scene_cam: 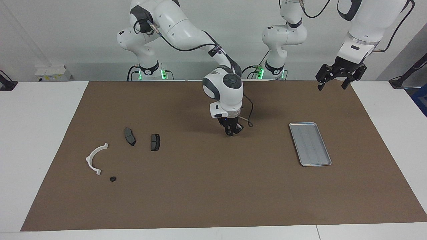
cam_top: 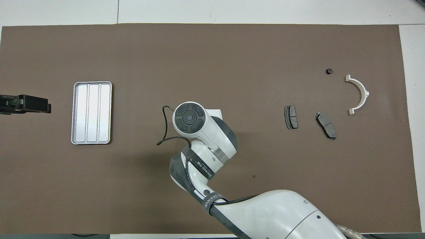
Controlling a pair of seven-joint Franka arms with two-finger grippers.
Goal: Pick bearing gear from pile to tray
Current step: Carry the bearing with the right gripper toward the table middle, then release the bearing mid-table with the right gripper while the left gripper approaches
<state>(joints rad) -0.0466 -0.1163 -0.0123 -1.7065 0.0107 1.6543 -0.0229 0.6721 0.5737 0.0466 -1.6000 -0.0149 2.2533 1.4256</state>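
The pile lies toward the right arm's end of the table: a white curved arc, two dark brake pads and a small black round bearing gear. The silver tray sits toward the left arm's end with nothing in it. My right gripper hangs low over the mat's middle, between pile and tray, fingertips drawn together. Whether a small piece is pinched there does not show. In the overhead view its wrist hides it. My left gripper waits open, high over the mat's edge beside the tray.
A brown mat covers most of the white table. A thin black cable loops off the right wrist. The right arm's links stretch over the mat's part nearest the robots.
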